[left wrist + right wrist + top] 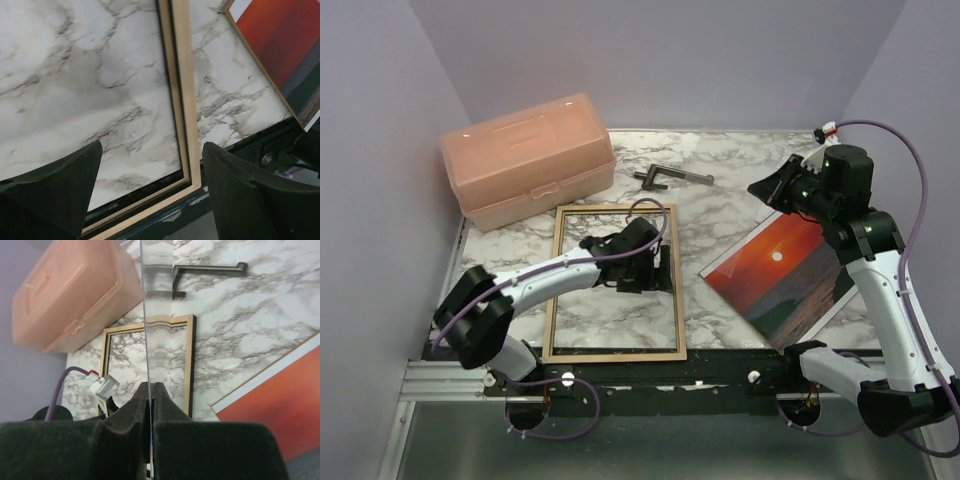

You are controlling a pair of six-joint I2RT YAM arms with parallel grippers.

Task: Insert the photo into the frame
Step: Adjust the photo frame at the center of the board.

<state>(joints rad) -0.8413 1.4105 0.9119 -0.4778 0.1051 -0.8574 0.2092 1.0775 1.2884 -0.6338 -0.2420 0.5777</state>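
I see frame [556,280] flat on tabletop [720,215], empty. The photo [780,265] lies to its right, face up, not yet in. Left tool [152,160] spread above frame rail. Right tool [151,390] pinching pane [145,315] (edge-on, barely visible). Insertion all left.

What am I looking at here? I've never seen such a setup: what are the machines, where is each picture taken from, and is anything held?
Two robot arms are bolted at the near edge of a marble table. One picture looks down from above; the other two come from a camera on each wrist. On the table lie a wooden frame, a sunset photo, a pink box and a dark metal tool. The left gripper is open above the frame's right rail, holding nothing. The right gripper is shut on a thin clear sheet, seen edge-on in its own camera.
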